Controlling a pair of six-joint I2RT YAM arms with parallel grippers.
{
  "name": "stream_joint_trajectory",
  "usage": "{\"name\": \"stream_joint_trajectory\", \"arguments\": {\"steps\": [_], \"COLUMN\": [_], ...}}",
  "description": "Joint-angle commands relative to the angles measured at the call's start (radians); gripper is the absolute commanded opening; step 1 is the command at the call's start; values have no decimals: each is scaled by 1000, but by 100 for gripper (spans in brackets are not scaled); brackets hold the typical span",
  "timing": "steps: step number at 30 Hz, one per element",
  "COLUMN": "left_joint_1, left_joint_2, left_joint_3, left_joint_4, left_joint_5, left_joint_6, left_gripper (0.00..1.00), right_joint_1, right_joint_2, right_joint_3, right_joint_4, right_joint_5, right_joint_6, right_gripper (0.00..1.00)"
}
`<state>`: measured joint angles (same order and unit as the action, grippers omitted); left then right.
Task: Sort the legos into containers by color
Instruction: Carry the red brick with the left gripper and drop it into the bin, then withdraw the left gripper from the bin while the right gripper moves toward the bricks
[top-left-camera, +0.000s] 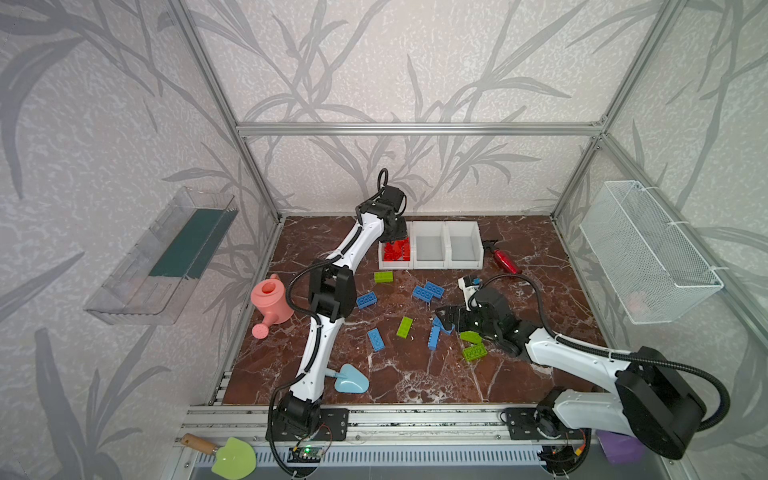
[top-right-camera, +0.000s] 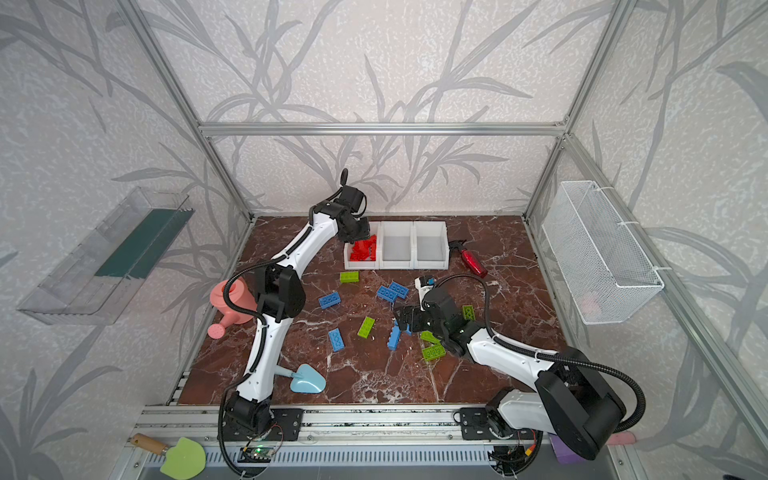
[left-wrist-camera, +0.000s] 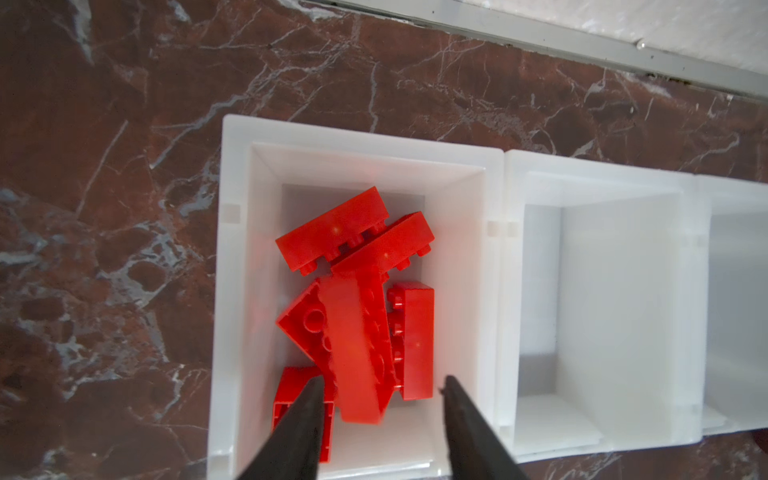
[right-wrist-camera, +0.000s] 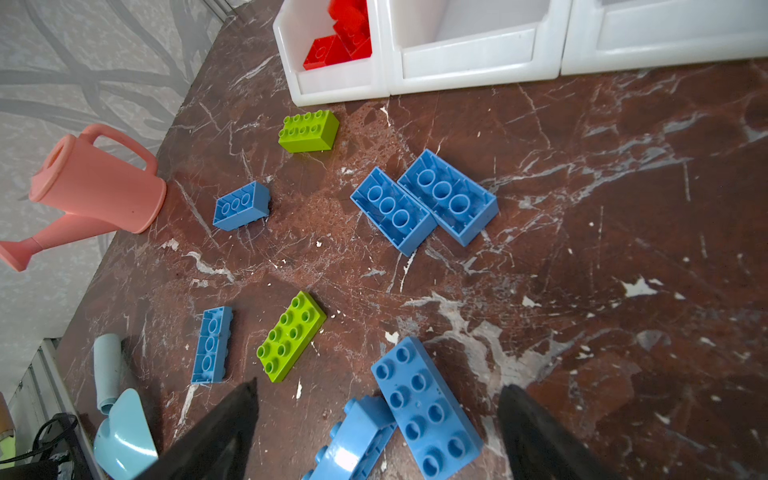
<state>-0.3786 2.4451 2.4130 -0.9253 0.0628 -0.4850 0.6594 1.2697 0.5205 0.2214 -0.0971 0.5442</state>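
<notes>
Right tool (right-wrist-camera: 376, 388) is held spread well above a blue lego (right-wrist-camera: 426, 409) at six o'clock of the containers (top-left-camera: 430, 266), its long axis crossing the jaws.

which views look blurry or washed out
Left wrist view: the long red brick is motion-smeared, the white bins washed out. Right wrist view: blue bricks sharp, dark fingers soft. In both top views: evenly lit, sharp.
</notes>
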Motion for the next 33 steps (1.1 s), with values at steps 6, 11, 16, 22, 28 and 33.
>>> {"name": "stream_joint_trajectory", "arguments": {"steps": [6, 11, 16, 22, 28, 33], "left_joint_1": [-2, -14, -32, -36, -37, -37], "left_joint_2": [-82, -257, -517, -822, -1136, -1376], "left_joint_3": [21, -130, -392, -707, -1010, -1227], "left_joint_4": [-27, 15, 100, 174, 202, 204], "left_joint_5": [44, 59, 52, 36, -14, -62], "left_joint_6": [7, 23, 27, 1, 5, 28], "left_gripper": [68, 69, 69, 69, 81, 94], "right_joint_1": [2, -1, -11, -8, 58, 89], "right_joint_2": [29, 79, 136, 243, 398, 493], "right_joint_3": [30, 107, 215, 324, 542, 661], "right_joint_4": [-36, -138, -276, -353, -559, -607], "right_joint_5": [21, 55, 112, 193, 358, 408], "right_joint_6": [-47, -83, -77, 171, 344, 448], "right_gripper": [91, 91, 91, 94, 98, 100]}}
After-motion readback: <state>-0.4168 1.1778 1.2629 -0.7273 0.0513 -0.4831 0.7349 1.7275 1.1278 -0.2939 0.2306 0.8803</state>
